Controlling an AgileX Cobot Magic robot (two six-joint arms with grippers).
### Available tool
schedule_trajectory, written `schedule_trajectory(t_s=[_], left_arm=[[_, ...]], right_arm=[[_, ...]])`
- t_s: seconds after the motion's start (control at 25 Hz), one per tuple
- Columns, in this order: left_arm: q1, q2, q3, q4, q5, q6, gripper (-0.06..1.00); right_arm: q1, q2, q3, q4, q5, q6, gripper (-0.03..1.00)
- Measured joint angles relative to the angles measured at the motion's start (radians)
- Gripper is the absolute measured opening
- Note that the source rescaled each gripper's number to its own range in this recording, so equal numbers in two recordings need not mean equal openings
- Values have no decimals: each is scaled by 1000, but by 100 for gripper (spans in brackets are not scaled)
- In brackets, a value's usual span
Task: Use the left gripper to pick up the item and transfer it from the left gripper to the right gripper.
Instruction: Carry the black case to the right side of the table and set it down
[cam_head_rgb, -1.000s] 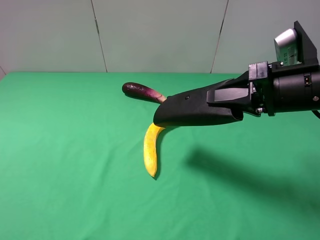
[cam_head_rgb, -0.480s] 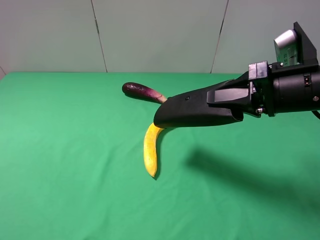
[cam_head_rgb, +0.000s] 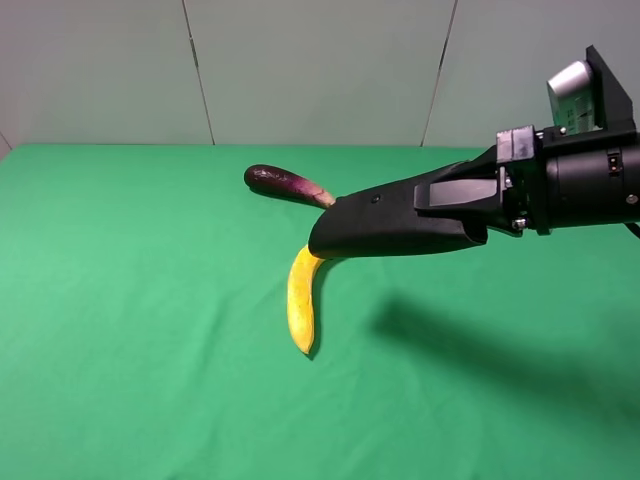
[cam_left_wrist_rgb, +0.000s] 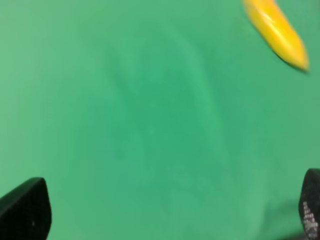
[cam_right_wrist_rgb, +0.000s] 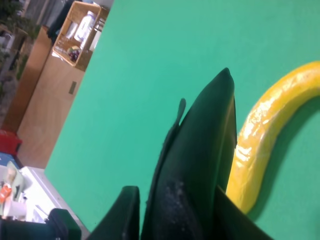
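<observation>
Our right gripper (cam_head_rgb: 455, 207) clamps the matte black elongated case (cam_head_rgb: 370, 226) aloft; our left gripper (cam_left_wrist_rgb: 167, 210) shows jaws spread apart.

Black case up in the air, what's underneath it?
The green table, a yellow banana and a purple eggplant. From the high camera, the case covers one end of each.

high up, looking down across the green desk (cam_head_rgb: 120, 350) toward the grey wall (cam_head_rgb: 320, 70); on the left wrist, close above the desk, facing down; on the right wrist, very near, looking along the jaws; sharing the banana (cam_head_rgb: 300, 300) across all three
</observation>
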Motion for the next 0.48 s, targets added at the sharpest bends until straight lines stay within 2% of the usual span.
schedule_trajectory(t_s=[0.16,0.28,0.48], left_arm=[[139,-91,0,0,-1,0,100],[215,-128,0,0,-1,2,100],[269,-132,0,0,-1,2,100]], right_arm=[[0,0,0,-26,-7,0,6],[0,0,0,-28,-29,0,6],[0,0,0,-32,-63,0,6]])
